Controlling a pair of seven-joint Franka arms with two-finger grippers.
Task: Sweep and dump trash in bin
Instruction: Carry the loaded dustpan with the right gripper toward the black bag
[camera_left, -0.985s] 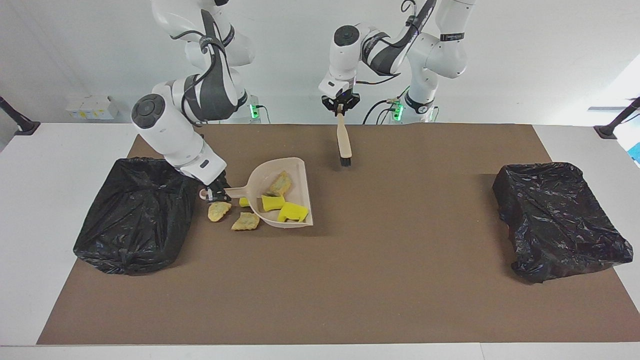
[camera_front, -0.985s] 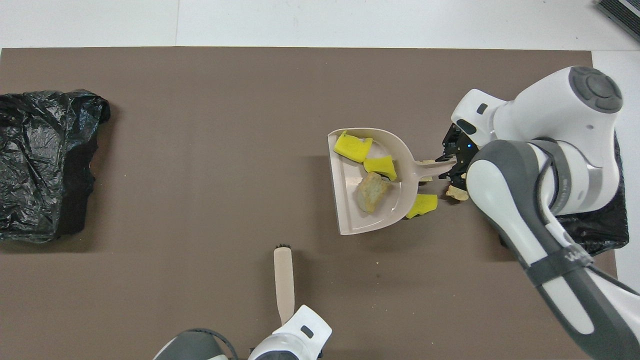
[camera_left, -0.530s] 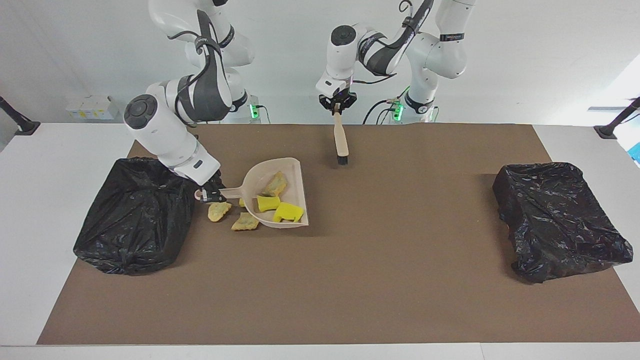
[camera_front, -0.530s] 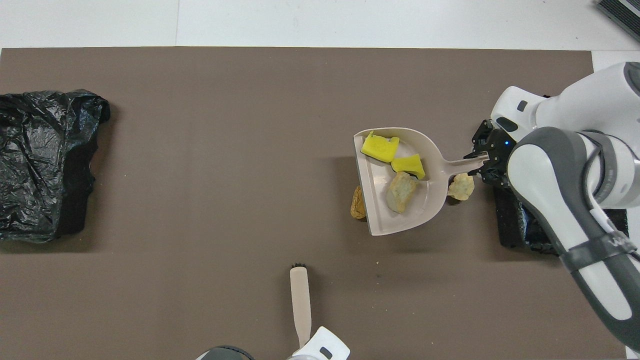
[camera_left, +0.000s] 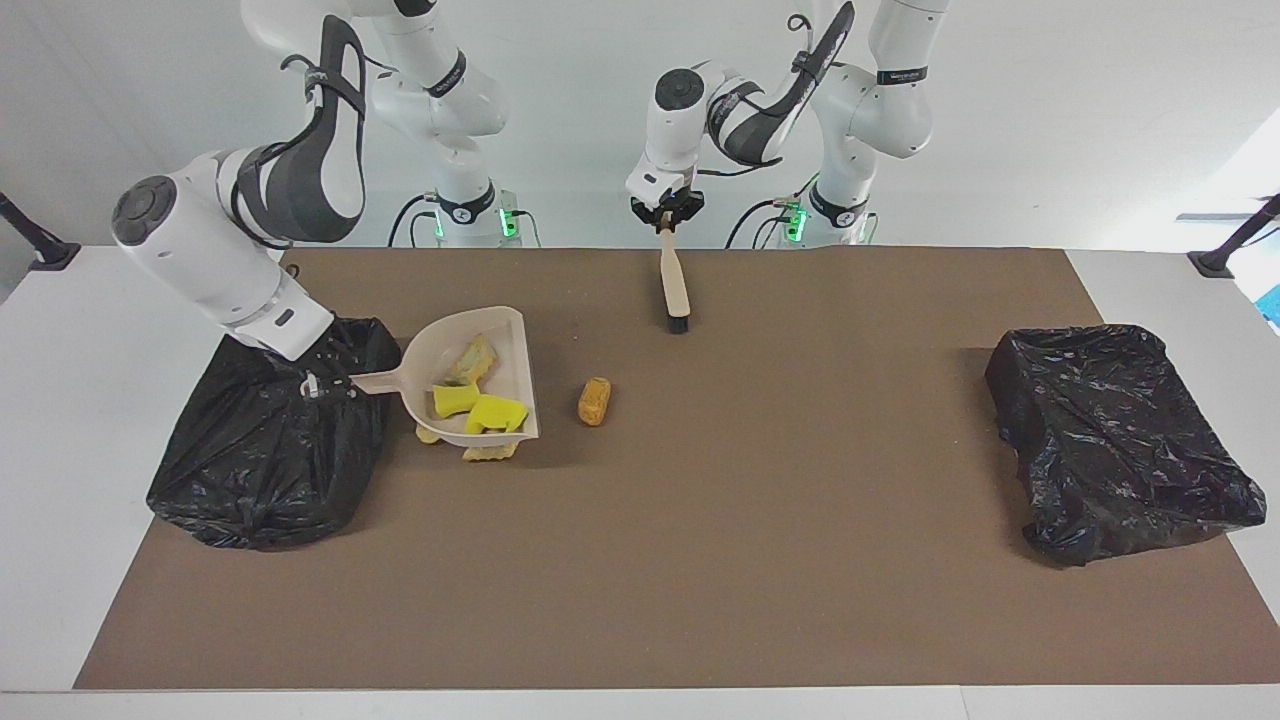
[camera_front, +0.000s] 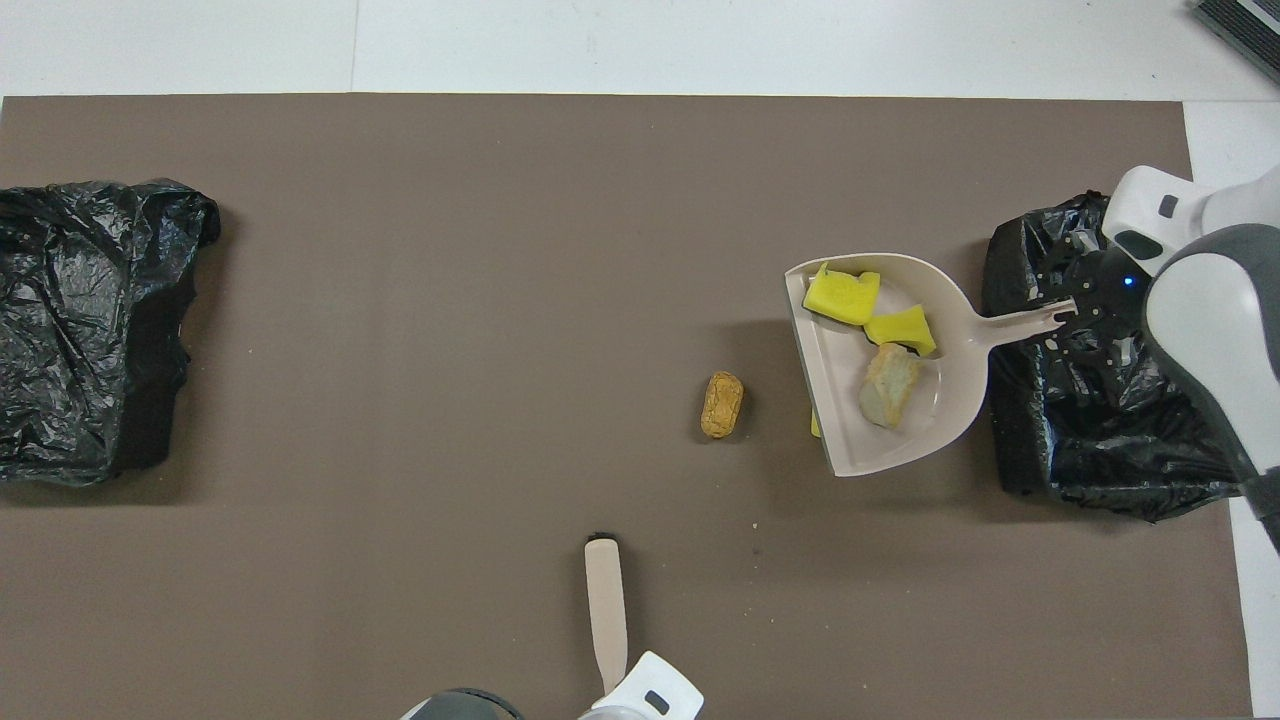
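The right gripper, clamped on the handle of the beige plastic dustpan, carries three trash scraps toward the black-lined bin; keeping it level should prevent spills. An orange-brown lump and scraps beneath the pan remain on the brown mat. The left gripper, clamped on the beige-handled brush, waits.

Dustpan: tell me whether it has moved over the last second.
Yes. The dustpan, held by its handle in the right gripper, has shifted toward the black bin at the right arm's end, leaving the bread lump uncovered.
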